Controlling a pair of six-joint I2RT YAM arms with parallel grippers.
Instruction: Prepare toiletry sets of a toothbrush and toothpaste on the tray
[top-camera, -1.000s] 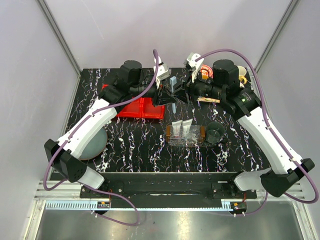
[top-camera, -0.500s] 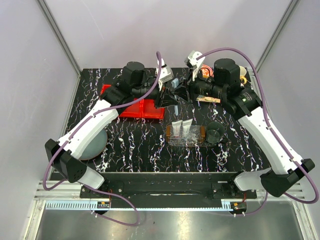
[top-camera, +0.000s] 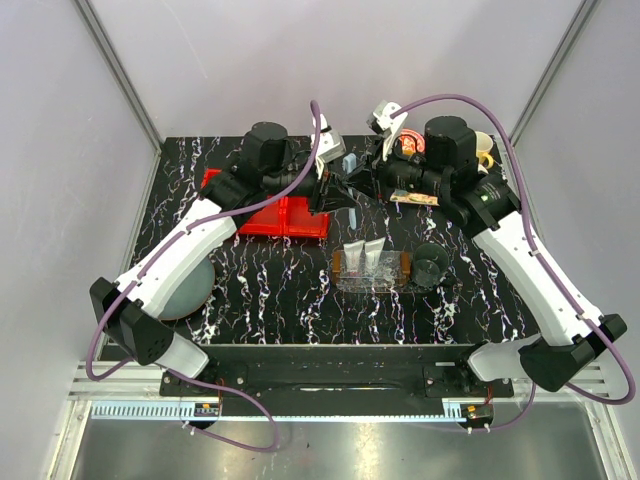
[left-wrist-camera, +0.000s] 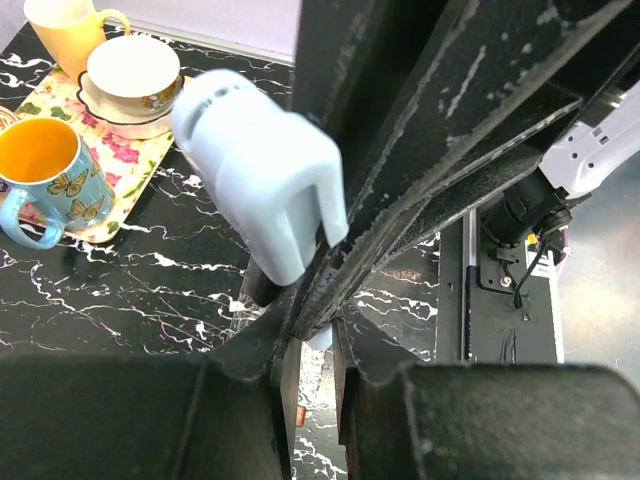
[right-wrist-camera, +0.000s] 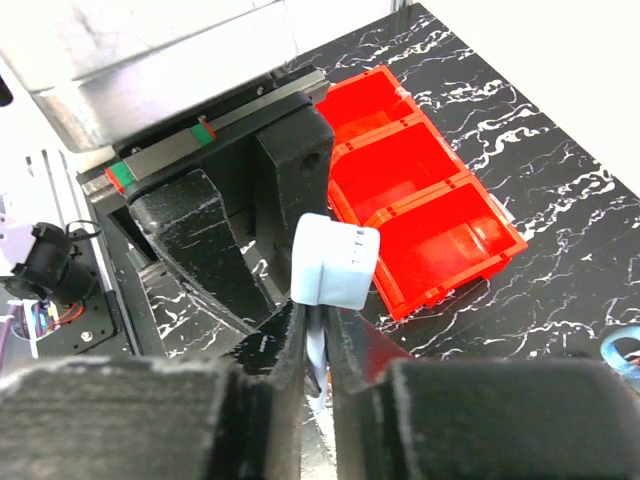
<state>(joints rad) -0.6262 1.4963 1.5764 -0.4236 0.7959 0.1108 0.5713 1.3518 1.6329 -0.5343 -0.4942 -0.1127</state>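
Left gripper (left-wrist-camera: 320, 330) and right gripper (right-wrist-camera: 317, 335) both pinch 1 toothbrush (right-wrist-camera: 335, 262) above the surface, capped end farthest; tray (top-camera: 341, 266) lies nearer the bases, slightly right.

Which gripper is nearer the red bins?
Left. The left gripper hangs just beside the red bins; the right gripper meets it from farther away, both on the toothbrush.

Toothbrush (right-wrist-camera: 337, 264) pale blue; bins (right-wrist-camera: 425, 215) red; table (top-camera: 270, 292) black, white veining; patterned tray (left-wrist-camera: 132, 172) floral
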